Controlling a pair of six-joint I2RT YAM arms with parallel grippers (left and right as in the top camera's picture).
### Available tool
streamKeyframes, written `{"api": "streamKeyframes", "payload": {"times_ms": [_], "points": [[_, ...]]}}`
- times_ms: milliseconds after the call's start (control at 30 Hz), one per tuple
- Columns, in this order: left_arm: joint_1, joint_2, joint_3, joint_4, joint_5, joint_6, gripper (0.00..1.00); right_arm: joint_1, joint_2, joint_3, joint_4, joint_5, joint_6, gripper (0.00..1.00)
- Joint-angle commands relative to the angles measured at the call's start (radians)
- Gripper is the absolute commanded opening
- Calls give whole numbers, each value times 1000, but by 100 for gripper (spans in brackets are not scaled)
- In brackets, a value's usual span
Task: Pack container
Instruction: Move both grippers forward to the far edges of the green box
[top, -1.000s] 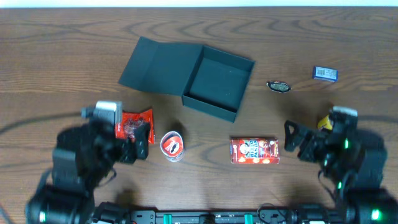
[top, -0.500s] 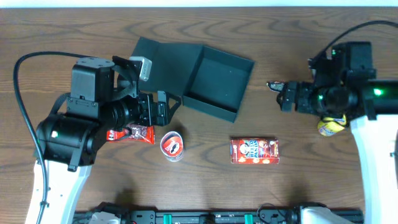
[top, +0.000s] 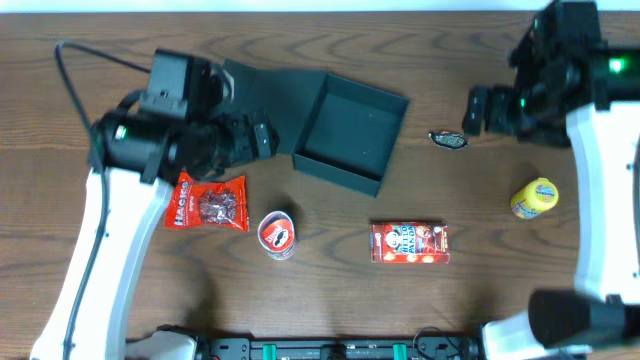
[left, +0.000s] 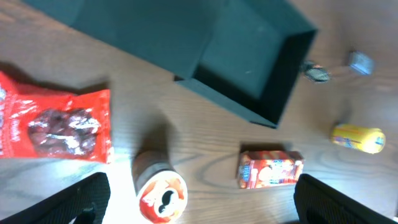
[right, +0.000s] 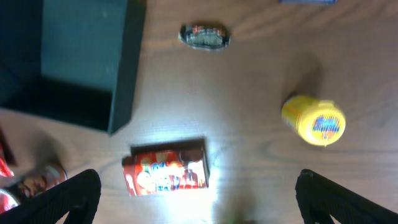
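The container (top: 350, 135) is a dark teal box lying open at the back middle, its flat lid (top: 262, 100) folded out to the left. It looks to hold nothing in the left wrist view, where its tray (left: 249, 56) shows. My left gripper (top: 262, 140) hangs open over the lid's near edge, and its wide-set fingers (left: 81, 199) frame a red can (left: 160, 196). My right gripper (top: 478, 110) is open too, high at the back right beyond a small dark wrapped sweet (top: 449, 140). Nothing sits between either pair of jaws.
A red snack bag (top: 207, 203), the red can (top: 277, 234) and a red snack carton (top: 409, 242) lie along the front. A yellow tub (top: 533, 198) lies at the right. A small blue-grey packet (left: 360, 62) lies at the far right back.
Both arms have swung toward the back: the left from the snack bag to the lid, the right from the yellow tub to the back right. Both stayed open.
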Motion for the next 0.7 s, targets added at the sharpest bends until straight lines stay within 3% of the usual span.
{"api": "streamKeyframes", "payload": {"times_ms": [0,300,667], "points": [[3,78,65,-30,-60,11,95,6,122,122,-23,24,5,99],[3,242,70,-77,-175,42,95,47,439,332,12,10,-48,99],[4,404,69,-97,-243,77,95,119,493,357,319,19,-16,99]]}}
